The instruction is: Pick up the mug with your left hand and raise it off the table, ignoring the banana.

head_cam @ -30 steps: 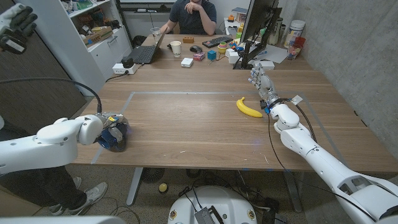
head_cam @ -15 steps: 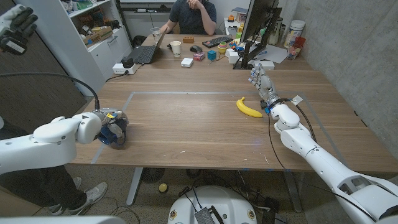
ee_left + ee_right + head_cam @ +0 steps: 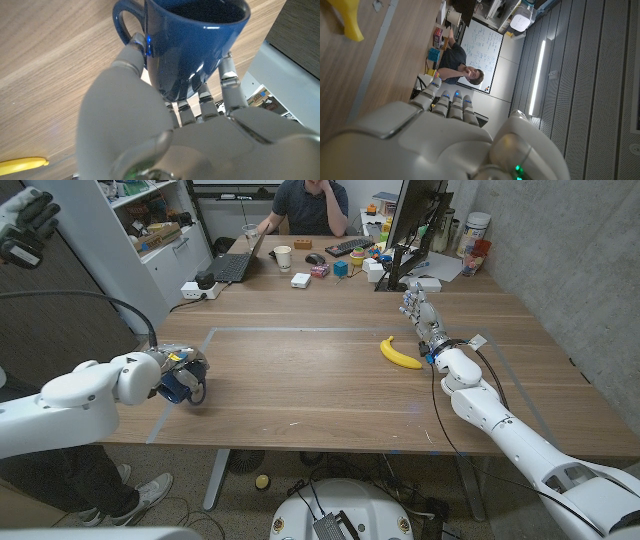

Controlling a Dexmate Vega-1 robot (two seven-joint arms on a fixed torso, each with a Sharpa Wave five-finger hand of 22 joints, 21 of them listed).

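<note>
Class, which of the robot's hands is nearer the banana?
Right. The right hand stands just beside the banana; the left hand grips the blue mug across the table.

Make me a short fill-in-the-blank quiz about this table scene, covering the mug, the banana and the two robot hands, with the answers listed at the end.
1. The left hand grips a mug whose colour is ____.
2. The yellow fruit lying on the table near the right hand is a ____.
3. The right hand holds ____.
4. On the far side of the table, a person sits next to a ____.

Missing words: blue; banana; nothing; laptop
</note>
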